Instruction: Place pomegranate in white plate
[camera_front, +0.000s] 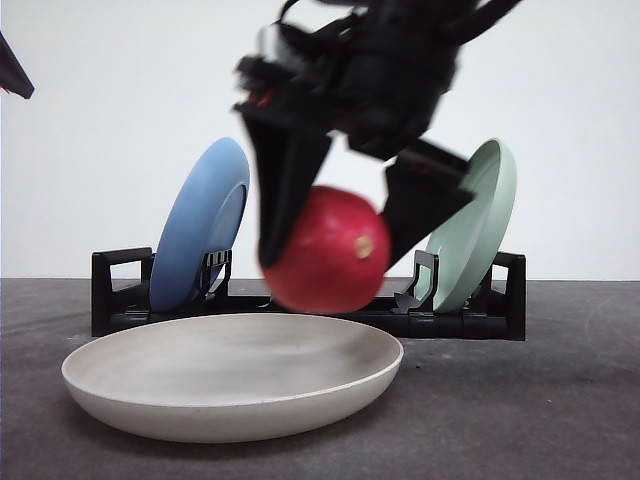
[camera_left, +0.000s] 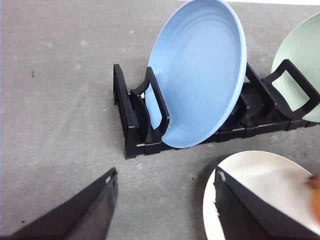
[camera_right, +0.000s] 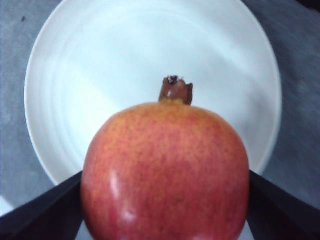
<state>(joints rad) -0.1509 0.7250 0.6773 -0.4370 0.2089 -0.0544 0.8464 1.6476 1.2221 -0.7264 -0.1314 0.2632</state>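
The left gripper (camera_left: 165, 210) is held well above the grey table (camera_left: 60, 100), its jaws spread apart with nothing between them. Further right, the glossy round red pomegranate (camera_front: 327, 250) is clamped between the jaws of the right gripper (camera_front: 335, 235), suspended directly above the shallow matte off-white plate (camera_front: 232, 375), not touching it. A straight descent is judged to be what remains.
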